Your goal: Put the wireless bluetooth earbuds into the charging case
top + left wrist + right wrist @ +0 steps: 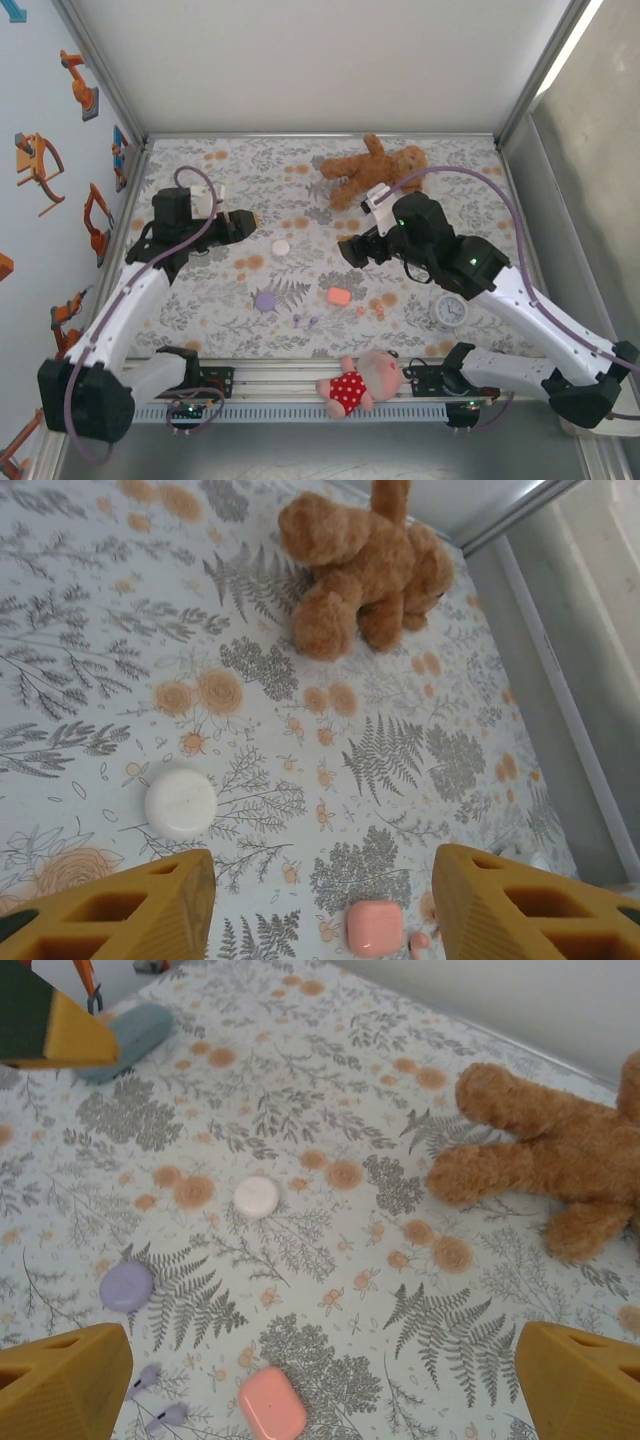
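Two lilac earbuds [304,321] lie near the front of the mat, and the right wrist view has them at its lower left [147,1378]. Two orange-pink earbuds [370,312] lie just right of the closed coral case [339,296]. A closed lilac case [265,300] and a closed white case [281,247] rest farther left. My left gripper [240,225] hovers left of the white case [180,803], open and holding nothing [320,915]. My right gripper [350,250] is open above the mat behind the coral case [272,1403].
A brown teddy bear [370,170] lies at the back of the floral mat [230,290]. A small white clock [450,310] sits at the front right, under the right arm. A pink plush doll [360,382] lies on the rail at the near edge.
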`<move>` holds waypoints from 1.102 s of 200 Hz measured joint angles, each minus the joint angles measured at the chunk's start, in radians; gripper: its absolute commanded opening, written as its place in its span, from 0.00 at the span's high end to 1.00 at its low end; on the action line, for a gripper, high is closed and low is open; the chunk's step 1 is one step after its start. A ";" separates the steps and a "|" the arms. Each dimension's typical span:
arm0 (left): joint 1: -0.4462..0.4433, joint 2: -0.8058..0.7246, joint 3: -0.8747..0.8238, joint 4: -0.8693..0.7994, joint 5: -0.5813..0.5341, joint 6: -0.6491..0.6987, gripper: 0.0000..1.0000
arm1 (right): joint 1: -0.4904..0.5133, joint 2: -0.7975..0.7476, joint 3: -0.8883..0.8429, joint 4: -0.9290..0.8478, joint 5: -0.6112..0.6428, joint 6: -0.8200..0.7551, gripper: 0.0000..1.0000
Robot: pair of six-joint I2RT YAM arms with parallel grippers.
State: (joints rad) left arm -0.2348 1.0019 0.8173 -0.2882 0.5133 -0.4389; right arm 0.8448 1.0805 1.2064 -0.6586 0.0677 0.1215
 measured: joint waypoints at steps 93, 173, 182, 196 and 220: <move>0.000 -0.468 -0.175 -0.116 -0.269 -0.053 0.04 | 0.000 0.368 0.131 -0.302 -0.067 -0.139 0.11; 0.000 -0.578 -0.260 -0.155 -0.315 -0.127 0.04 | 0.047 0.550 0.124 -0.350 0.000 -0.213 0.04; 0.000 -0.578 -0.260 -0.156 -0.316 -0.128 0.04 | 0.056 0.570 0.124 -0.350 0.007 -0.223 0.04; 0.000 -0.578 -0.260 -0.159 -0.319 -0.130 0.04 | 0.072 0.604 0.123 -0.347 0.018 -0.235 0.04; 0.000 -0.578 -0.259 -0.169 -0.323 -0.131 0.04 | 0.094 0.659 0.123 -0.346 0.031 -0.257 0.05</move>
State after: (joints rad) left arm -0.2348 0.4244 0.5579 -0.4568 0.1902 -0.5701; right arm 0.9390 1.7393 1.3296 -1.0050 0.0982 -0.1360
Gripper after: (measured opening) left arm 0.963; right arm 0.956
